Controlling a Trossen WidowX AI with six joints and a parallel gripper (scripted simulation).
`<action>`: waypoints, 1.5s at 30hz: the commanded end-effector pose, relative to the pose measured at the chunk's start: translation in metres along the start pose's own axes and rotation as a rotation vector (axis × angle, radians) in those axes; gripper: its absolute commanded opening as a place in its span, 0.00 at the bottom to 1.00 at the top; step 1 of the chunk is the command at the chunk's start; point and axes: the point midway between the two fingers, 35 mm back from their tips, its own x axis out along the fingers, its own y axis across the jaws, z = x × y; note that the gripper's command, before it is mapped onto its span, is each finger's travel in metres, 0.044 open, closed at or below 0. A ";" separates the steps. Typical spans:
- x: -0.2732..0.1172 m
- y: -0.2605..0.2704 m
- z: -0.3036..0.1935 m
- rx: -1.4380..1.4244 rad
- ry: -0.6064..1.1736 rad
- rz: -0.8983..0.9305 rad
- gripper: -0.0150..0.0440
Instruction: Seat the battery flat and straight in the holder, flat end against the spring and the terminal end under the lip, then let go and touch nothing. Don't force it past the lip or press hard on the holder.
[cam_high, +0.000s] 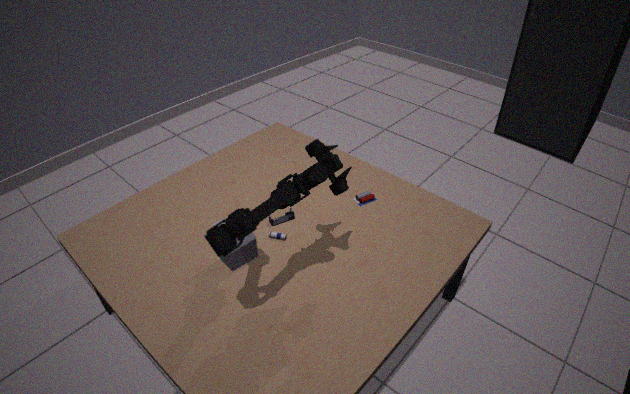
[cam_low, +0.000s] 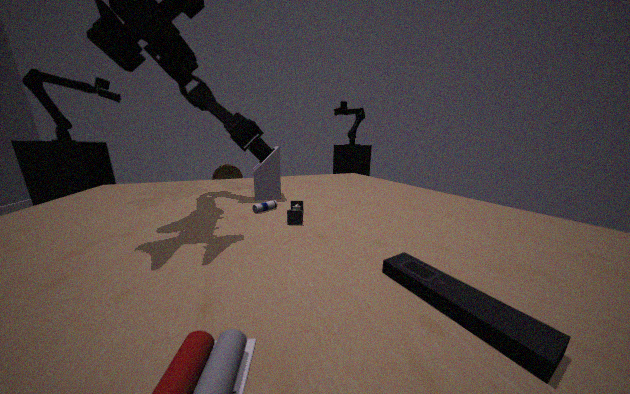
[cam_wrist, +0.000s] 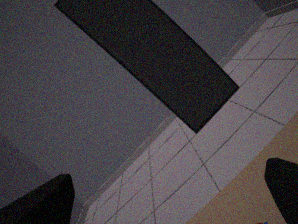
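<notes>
The tan wooden table (cam_high: 300, 310) stands on a tiled floor (cam_high: 525, 210). Near its centre lies the blue-and-white battery (cam_high: 278, 235), with the small black holder (cam_high: 282, 218) just beside it at 12 o'clock. The grey arm base (cam_high: 241, 252) sits at 8 o'clock from the battery. Red and grey cylinders (cam_high: 365, 198) lie together at 2 o'clock. A long black bar (cam_low: 475, 312) lies well apart.

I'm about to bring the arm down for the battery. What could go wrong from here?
1. The battery lies loose on its side on the table, apart from the holder; a cylinder may roll if one finger nudges it first.
2. The open gripper is raised and the wrist view shows wall and floor, neither part, so the descent starts unguided.
3. The holder sits near the arm's base, leaving cramped room to angle in under the lip.
</notes>
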 end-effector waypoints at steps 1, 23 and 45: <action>0.002 0.000 -0.004 -0.016 0.015 -0.004 0.89; -0.131 -0.069 -0.331 -1.972 1.658 1.215 0.66; -0.140 -0.081 -0.343 -2.022 1.689 1.341 0.66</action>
